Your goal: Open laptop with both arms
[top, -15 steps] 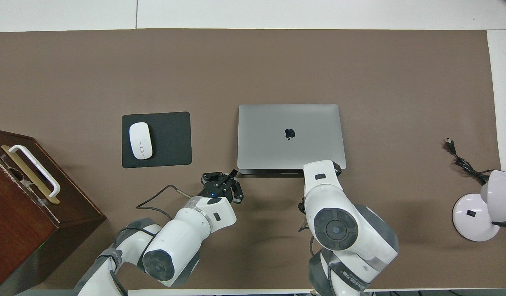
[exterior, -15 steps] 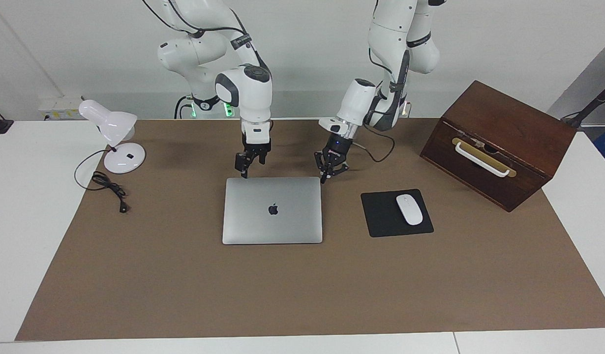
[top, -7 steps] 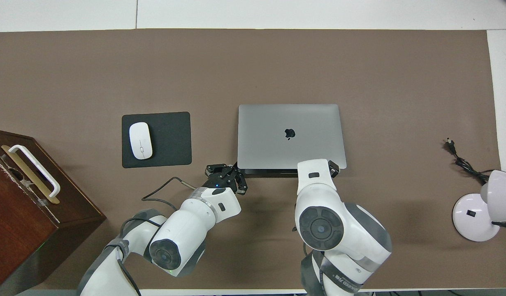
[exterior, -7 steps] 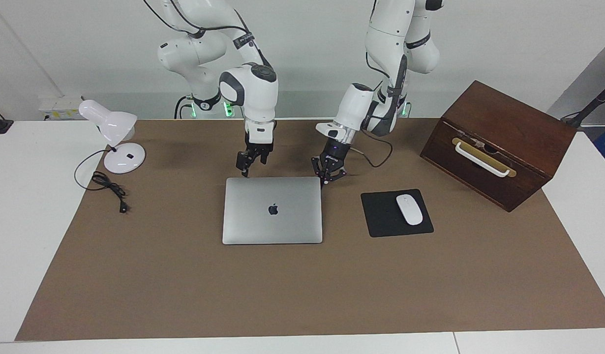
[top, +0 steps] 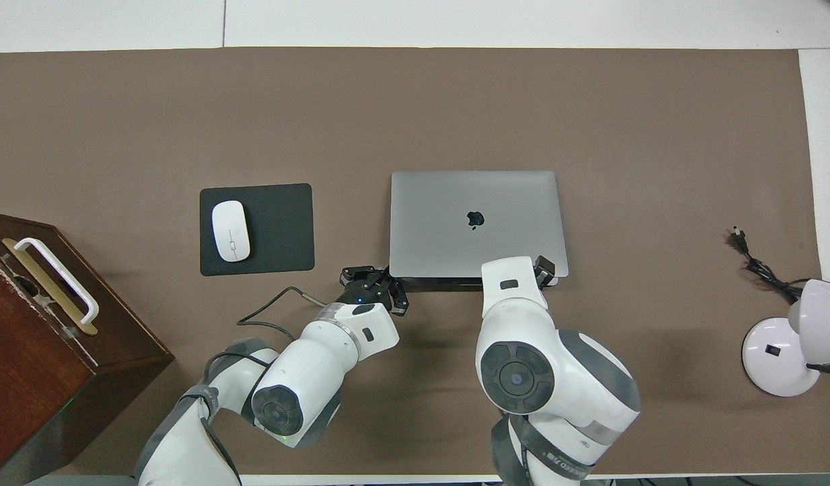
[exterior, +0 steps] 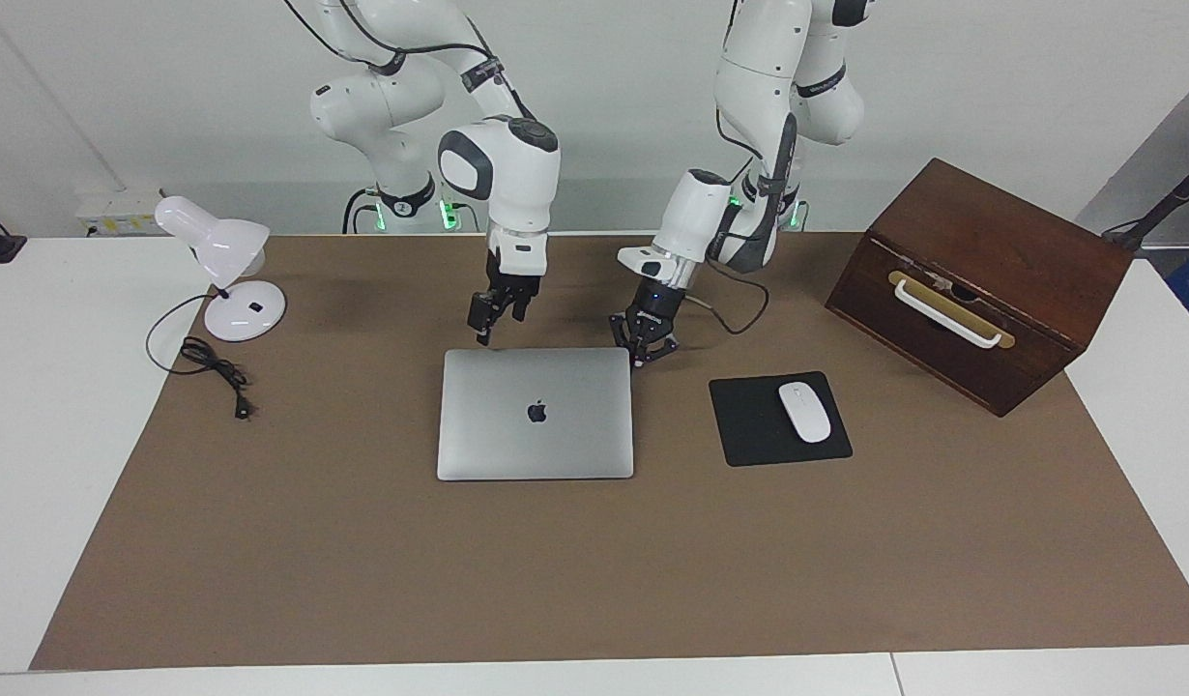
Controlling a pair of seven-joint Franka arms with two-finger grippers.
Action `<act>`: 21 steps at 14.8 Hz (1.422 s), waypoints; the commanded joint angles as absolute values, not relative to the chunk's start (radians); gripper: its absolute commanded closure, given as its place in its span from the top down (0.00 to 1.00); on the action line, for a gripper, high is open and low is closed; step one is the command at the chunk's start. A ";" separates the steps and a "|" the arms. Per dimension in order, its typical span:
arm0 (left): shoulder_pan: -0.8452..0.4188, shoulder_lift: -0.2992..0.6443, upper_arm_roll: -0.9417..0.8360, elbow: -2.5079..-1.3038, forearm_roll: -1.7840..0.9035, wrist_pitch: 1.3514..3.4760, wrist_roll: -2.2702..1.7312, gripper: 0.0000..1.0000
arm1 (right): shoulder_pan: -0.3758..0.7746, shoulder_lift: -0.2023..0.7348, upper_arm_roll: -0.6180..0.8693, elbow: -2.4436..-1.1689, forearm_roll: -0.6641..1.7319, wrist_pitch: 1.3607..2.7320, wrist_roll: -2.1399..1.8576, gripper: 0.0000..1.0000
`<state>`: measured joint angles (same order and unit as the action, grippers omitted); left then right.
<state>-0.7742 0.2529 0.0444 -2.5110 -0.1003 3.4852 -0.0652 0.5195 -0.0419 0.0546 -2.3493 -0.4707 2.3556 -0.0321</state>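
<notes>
The silver-grey laptop (exterior: 556,445) (top: 476,196) lies partly open on the brown mat, its logo facing up. My left gripper (exterior: 639,358) (top: 385,275) is shut, with its tips down at the laptop's corner nearest the robots, toward the left arm's end. My right gripper (exterior: 481,336) hangs just above the other corner nearest the robots. In the overhead view its own wrist hides most of the right gripper (top: 544,271). Whether either gripper touches the lid does not show.
A black mouse pad (exterior: 749,430) with a white mouse (exterior: 804,412) lies beside the laptop toward the left arm's end. A brown wooden box (exterior: 981,280) with a white handle stands past it. A white desk lamp (exterior: 222,261) and its cord (exterior: 217,372) are at the right arm's end.
Both grippers have edged in toward the laptop's edge nearest the robots, the left one reaching its corner. The laptop has not moved and its lid is still partly open.
</notes>
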 commanded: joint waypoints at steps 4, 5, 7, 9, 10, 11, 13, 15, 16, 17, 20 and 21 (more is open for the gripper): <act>-0.781 0.293 0.051 -2.482 -0.114 3.505 -0.066 0.00 | 0.489 -0.018 0.057 -2.344 -0.502 2.413 -0.021 1.00; -0.781 0.293 0.051 -2.480 -0.114 3.505 -0.066 0.00 | 0.488 -0.018 0.057 -2.344 -0.502 2.413 -0.021 1.00; -0.782 0.295 0.051 -2.480 -0.112 3.505 -0.063 0.00 | 0.486 -0.017 0.057 -2.345 -0.502 2.414 -0.020 1.00; -0.784 0.301 0.051 -2.476 -0.110 3.505 -0.061 0.00 | 0.486 0.001 0.057 -2.345 -0.502 2.437 -0.021 1.00; -0.782 0.304 0.051 -2.474 -0.109 3.505 -0.061 0.00 | 0.482 0.006 0.057 -2.345 -0.502 2.451 -0.021 1.00; -0.784 0.308 0.051 -2.468 -0.109 3.505 -0.061 0.00 | 0.470 0.012 0.057 -2.344 -0.502 2.462 -0.025 1.00; -0.784 0.310 0.051 -2.467 -0.109 3.505 -0.061 0.00 | 0.456 0.020 0.057 -2.342 -0.503 2.486 -0.041 1.00; -0.784 0.311 0.051 -2.465 -0.109 3.505 -0.061 0.00 | 0.446 0.025 0.057 -2.341 -0.502 2.508 -0.044 1.00; -0.784 0.311 0.051 -2.467 -0.109 3.505 -0.061 0.00 | 0.445 0.028 0.057 -2.339 -0.503 2.516 -0.044 1.00; -0.784 0.311 0.051 -2.467 -0.109 3.505 -0.060 0.00 | 0.437 0.034 0.055 -2.335 -0.503 2.523 -0.046 1.00; -0.784 0.311 0.051 -2.467 -0.109 3.505 -0.060 0.00 | 0.430 0.047 0.057 -2.309 -0.503 2.525 -0.061 1.00; -0.784 0.311 0.051 -2.467 -0.107 3.505 -0.058 0.00 | 0.428 0.051 0.057 -2.304 -0.503 2.525 -0.066 1.00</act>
